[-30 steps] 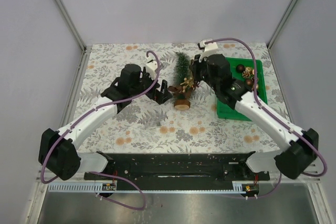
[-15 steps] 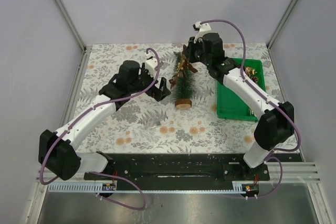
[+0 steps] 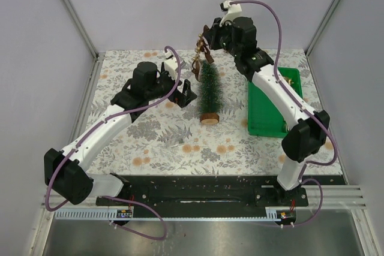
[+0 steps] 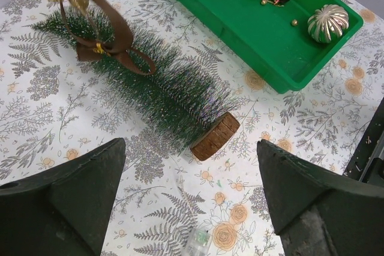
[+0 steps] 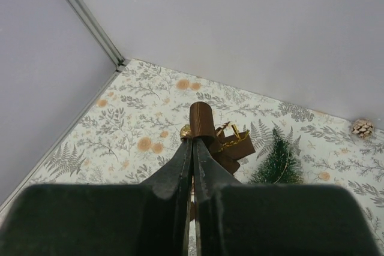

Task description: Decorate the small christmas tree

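The small christmas tree (image 3: 209,91) lies on its side with its tan wooden disc base at mid table; it also shows in the left wrist view (image 4: 162,91) and the right wrist view (image 5: 277,163). My right gripper (image 3: 207,39) is raised above the tree top and shut on a brown ribbon ornament with gold bells (image 3: 198,58), whose loop sticks out past the fingertips (image 5: 203,124). The ornament's bow hangs in the air above the tree (image 4: 108,43). My left gripper (image 3: 187,91) is open and empty, raised, just left of the tree.
A green tray (image 3: 264,115) right of the tree holds several ball ornaments (image 4: 327,22). A pinecone (image 5: 362,127) lies on the floral cloth near the back wall. A small clear object (image 4: 198,241) lies on the cloth between my left fingers.
My right gripper has risen from beside the tree to above its top, lifting the ribbon ornament. The tree still lies on its side. My left gripper moved slightly back.
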You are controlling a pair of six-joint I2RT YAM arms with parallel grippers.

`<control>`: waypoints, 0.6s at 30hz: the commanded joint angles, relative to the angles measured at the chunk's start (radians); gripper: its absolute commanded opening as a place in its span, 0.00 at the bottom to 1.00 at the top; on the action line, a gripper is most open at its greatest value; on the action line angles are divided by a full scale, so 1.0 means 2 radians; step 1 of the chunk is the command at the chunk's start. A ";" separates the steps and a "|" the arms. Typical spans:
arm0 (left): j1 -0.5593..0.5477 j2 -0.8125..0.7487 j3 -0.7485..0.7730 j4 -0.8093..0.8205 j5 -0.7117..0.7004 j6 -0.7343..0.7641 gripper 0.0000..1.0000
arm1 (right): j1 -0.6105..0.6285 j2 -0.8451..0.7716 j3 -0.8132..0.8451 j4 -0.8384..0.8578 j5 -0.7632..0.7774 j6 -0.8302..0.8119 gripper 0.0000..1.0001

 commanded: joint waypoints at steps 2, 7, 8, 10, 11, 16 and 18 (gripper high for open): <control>0.003 -0.001 0.015 0.024 -0.003 0.006 0.95 | -0.020 0.072 0.028 -0.030 0.009 0.009 0.00; 0.003 -0.003 0.010 0.021 -0.028 0.017 0.97 | -0.027 0.096 -0.020 -0.048 0.082 0.011 0.00; 0.003 -0.002 0.010 0.018 -0.035 0.020 0.97 | -0.027 0.096 -0.033 -0.052 0.095 0.012 0.00; 0.004 -0.002 0.012 0.011 -0.048 0.030 0.99 | -0.029 0.091 -0.061 -0.048 0.120 0.013 0.00; 0.005 0.001 0.015 0.003 -0.049 0.034 0.99 | -0.029 0.083 -0.077 -0.042 0.127 0.013 0.00; 0.006 0.027 0.045 -0.069 -0.037 0.071 0.99 | -0.033 0.070 -0.113 -0.052 0.131 0.019 0.05; 0.010 0.042 0.050 -0.070 -0.039 0.066 0.99 | -0.033 0.075 -0.117 -0.067 0.130 0.027 0.11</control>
